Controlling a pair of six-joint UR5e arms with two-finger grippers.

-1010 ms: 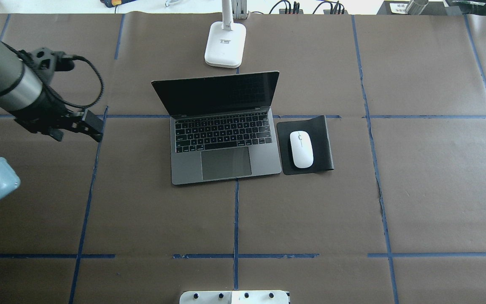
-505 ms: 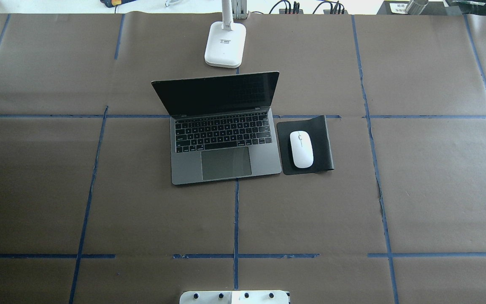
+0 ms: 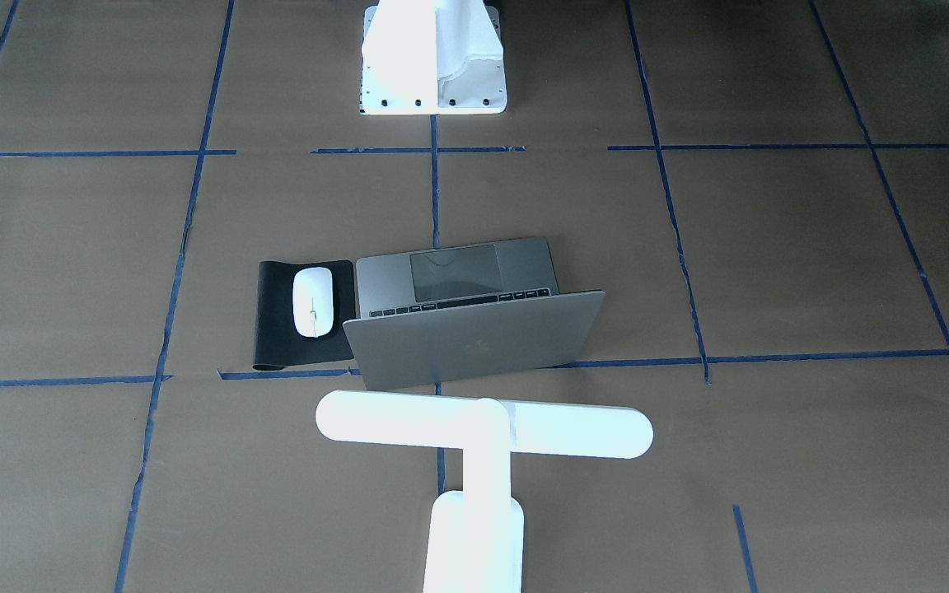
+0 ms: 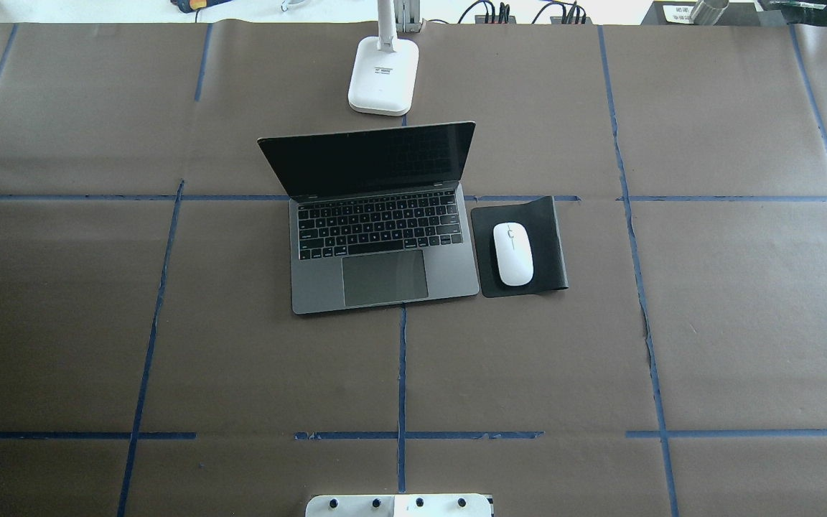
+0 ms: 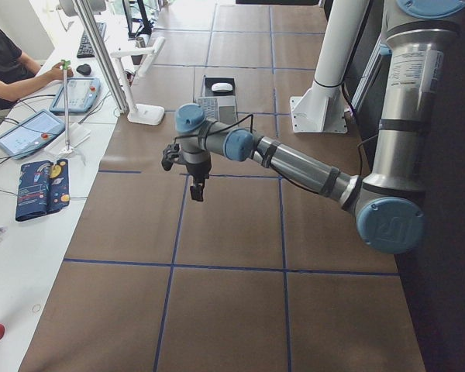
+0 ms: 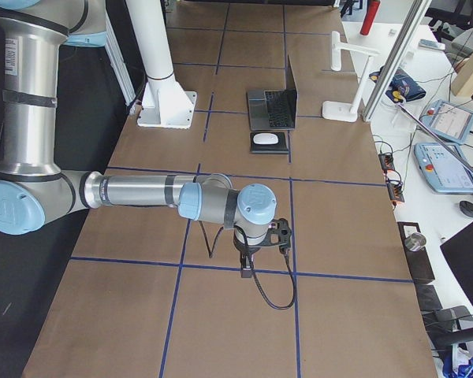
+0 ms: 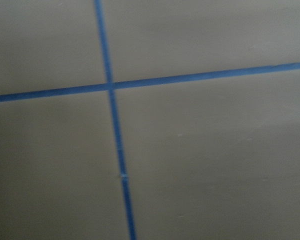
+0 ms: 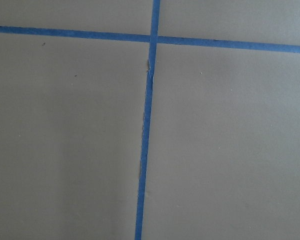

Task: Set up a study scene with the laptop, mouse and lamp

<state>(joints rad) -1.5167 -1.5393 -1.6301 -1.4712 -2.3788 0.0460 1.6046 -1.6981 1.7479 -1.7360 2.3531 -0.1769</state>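
Standing open, laptop is judged stiff, probably slippery, best held by base edge; left gripper, right gripper: aperture cannot be told.

Left arm, right arm outstretched, jaws downward

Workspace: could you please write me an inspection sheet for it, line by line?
Surface: brown paper with a blue tape grid.
Job's things: laptop open; mouse on black pad beside it; lamp behind the laptop.
Clutter: nothing seen.
Grippers: left gripper and right gripper hang over bare paper; open or shut cannot be told.
Cables: black cable loops under the right gripper.
Surroundings: white pedestal; person at side desk.
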